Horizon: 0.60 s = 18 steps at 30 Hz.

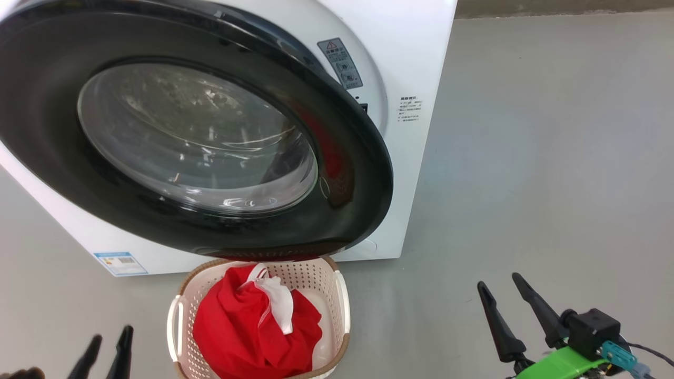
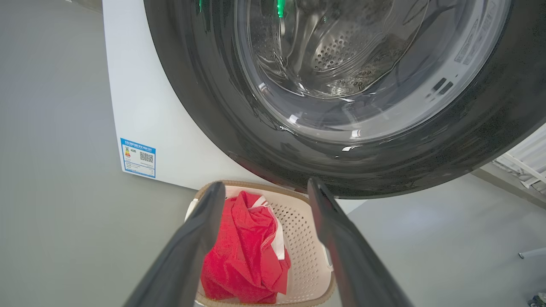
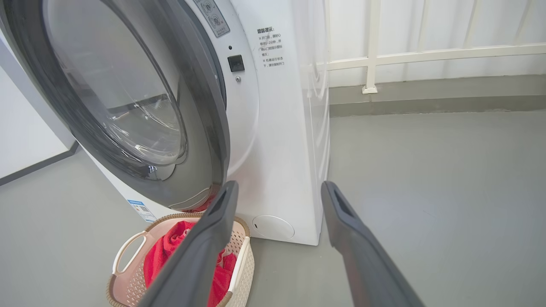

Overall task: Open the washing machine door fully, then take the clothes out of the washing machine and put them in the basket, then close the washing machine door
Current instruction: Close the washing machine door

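Closing is, by my judgement, the step in hand: the one washing machine (image 1: 421, 63) stands with its one washing machine door (image 1: 363, 210) swung most of the way in but not latched, its free edge off the white front on the machine's right side, as the right wrist view shows. To do it well, press on the black rim near that free edge, not on the glass bowl, and push square into the front until the catch takes. Mind the door's lower edge, which passes over the back rim of the basket. The one basket (image 1: 310, 273) sits on the floor just in front of the machine, under the door. In it lie the clothes (image 1: 237, 326), one red heap with white trim; how many garments make it up I cannot tell. Two hands wait in front of the machine, apart from the door: the left hand (image 1: 111, 334) and the right hand (image 1: 499, 281), both spread and holding nothing.
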Motion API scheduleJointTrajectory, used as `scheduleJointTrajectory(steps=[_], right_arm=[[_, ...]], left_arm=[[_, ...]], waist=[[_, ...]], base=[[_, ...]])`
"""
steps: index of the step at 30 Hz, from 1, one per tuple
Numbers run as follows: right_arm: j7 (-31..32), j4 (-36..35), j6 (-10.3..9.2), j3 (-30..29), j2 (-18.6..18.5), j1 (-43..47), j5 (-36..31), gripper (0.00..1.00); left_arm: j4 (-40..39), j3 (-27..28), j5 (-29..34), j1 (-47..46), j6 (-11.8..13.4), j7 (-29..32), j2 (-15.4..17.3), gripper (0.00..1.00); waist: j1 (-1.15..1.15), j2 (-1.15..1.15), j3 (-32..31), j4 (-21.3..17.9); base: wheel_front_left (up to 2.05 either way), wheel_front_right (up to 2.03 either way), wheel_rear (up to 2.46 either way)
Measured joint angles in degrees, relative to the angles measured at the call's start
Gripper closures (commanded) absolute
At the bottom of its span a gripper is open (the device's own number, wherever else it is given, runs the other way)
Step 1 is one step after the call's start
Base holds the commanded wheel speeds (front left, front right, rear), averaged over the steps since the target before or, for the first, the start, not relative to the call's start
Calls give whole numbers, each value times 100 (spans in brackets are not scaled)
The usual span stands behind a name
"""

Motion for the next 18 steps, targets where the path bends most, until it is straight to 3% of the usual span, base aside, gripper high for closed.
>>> scheduleJointTrajectory(steps=[7,13,18], right_arm=[[0,-62,0,-152,0,92,0,0],[-1,-88,0,-181,-1,98,0,0],[0,-97,0,-198,0,205,0,0]], left_arm=[[-210,1067,1438,151,0,-1,-659,0],[-572,1671,2625,382,0,-1,-1090,0],[-797,1889,3255,527,-1,-1,-1401,0]], waist=[[0,0,-53,-4],[0,0,-105,-7],[0,0,-131,-4]], base=[[0,0,0],[0,0,0],[0,0,0]])
